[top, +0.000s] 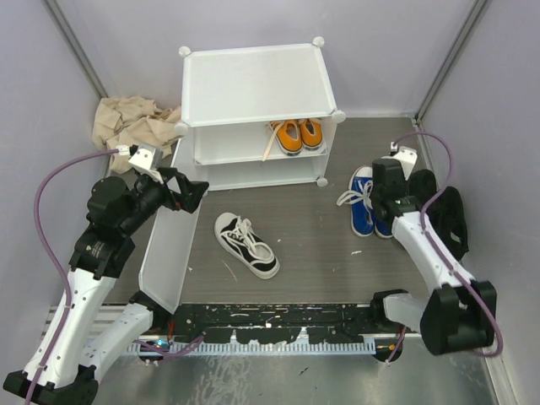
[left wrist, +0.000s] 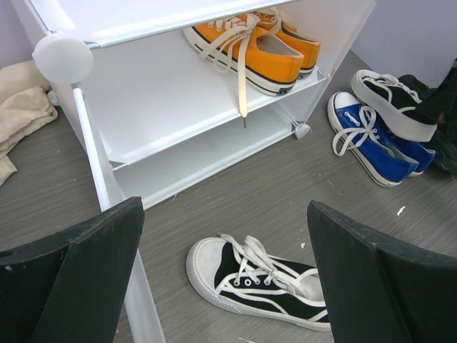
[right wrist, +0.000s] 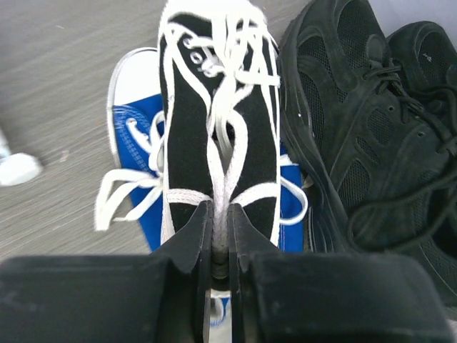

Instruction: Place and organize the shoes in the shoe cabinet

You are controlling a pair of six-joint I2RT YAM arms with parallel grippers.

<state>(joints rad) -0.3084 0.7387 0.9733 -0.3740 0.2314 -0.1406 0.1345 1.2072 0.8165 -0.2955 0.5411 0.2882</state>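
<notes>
- At the upper centre of the top view, the white shoe cabinet [top: 253, 84] is seen with its door panel [top: 169, 245] swung open toward the lower left.
- A pair of orange sneakers [top: 297, 135] is set on the inner shelf, at its right end, with one white lace hanging over the shelf edge.
- A black-and-white sneaker [top: 245, 245] is laid alone on the grey tabletop [top: 312, 253], in front of the cabinet.
- The left gripper [top: 192, 192] is held just beside the open door, and its fingers [left wrist: 78, 271] are spread wide with nothing between them.
- At the right of the frame, the right gripper [right wrist: 220, 218] is pressed almost together, and the lacing of a black sneaker with white laces [right wrist: 214, 107] is pinched in it.
- That sneaker is held over the blue sneakers [right wrist: 132, 121], with the all-black sneakers [right wrist: 371, 121] just beside it on the right.
- A crumpled beige cloth [top: 126, 122] is seen left of the cabinet.
</notes>
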